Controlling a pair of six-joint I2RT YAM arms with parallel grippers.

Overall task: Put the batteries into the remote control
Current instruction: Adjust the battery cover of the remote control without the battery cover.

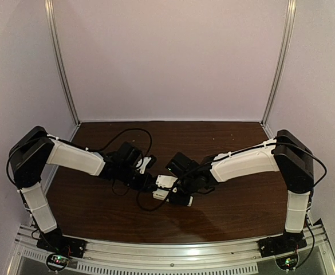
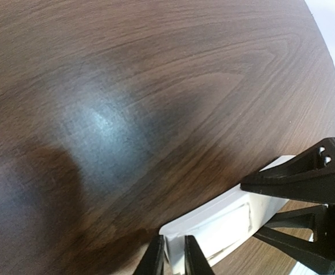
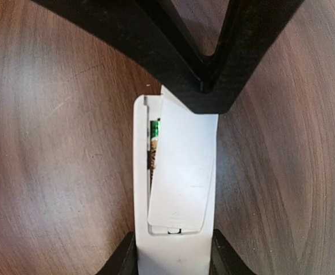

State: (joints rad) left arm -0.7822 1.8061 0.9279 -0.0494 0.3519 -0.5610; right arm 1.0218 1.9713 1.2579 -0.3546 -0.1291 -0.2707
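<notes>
White remote control, held just above the table, clamped sidewise by the right pincer for steadiness while the narrow-set left pincer pinches the skewed cover plate over one seated battery.

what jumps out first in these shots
The white remote is held over the middle of the table. Up close, the right gripper clamps the remote's sides while a cover lies skewed on its back, a battery peeking out at the cover's left edge. The left gripper seems to pinch the cover's far end.
</notes>
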